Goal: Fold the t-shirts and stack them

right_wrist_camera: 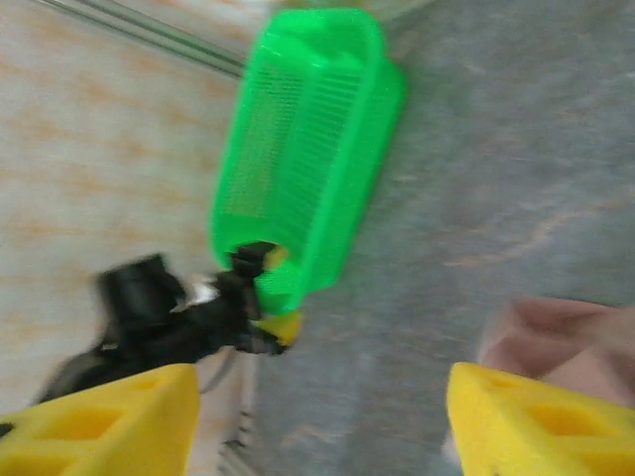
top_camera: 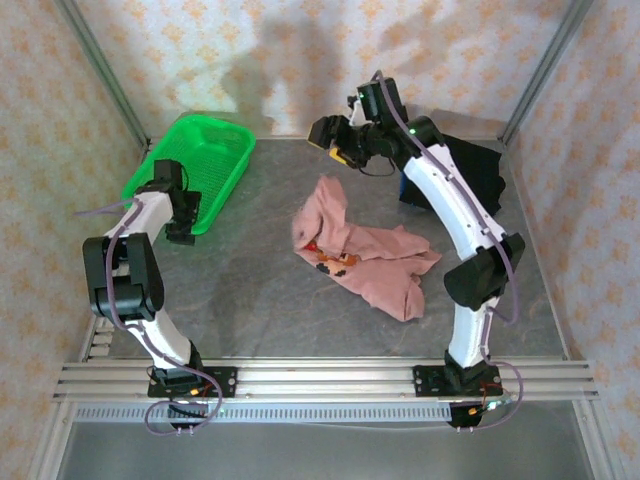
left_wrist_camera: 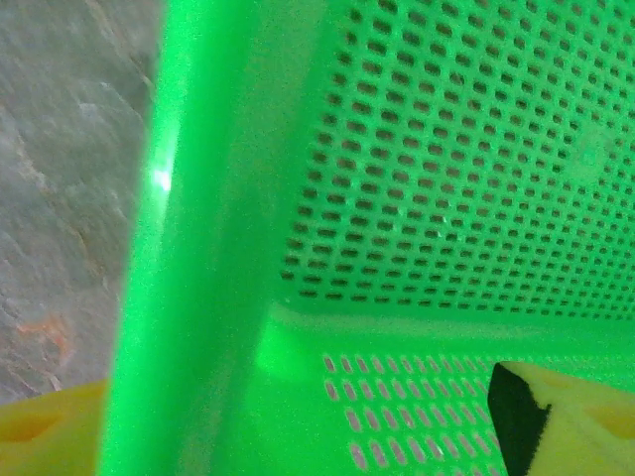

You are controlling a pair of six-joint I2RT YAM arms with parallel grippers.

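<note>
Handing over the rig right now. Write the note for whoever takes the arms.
Left gripper: open, at the green basket's near rim.
Right gripper: open, empty, held above the table's far side.
Pink t-shirt: crumpled mid-table, unfolded.
Black t-shirt: far right, behind the right arm; fold unclear.
Done: nothing stacked.
To do: fold pink, stack both.
</note>
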